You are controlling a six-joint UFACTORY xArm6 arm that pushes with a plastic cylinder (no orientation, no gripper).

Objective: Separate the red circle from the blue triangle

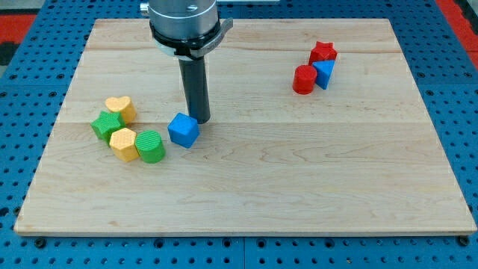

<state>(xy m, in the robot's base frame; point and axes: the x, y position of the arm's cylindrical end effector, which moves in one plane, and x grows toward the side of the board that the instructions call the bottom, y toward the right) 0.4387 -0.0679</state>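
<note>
Green circle (pixel 150 146) nearest; my tip (pixel 202 119) end beside blue cube (pixel 183 131).

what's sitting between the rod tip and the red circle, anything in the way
Nothing visible. My tip is beside the blue cube, on its right. The board is bare from there to the red circle, which touches the blue triangle with the red star just above.

Wooden board (pixel 299 179) carries eight blocks (two clusters); my tip (pixel 202 119) touches it.
</note>
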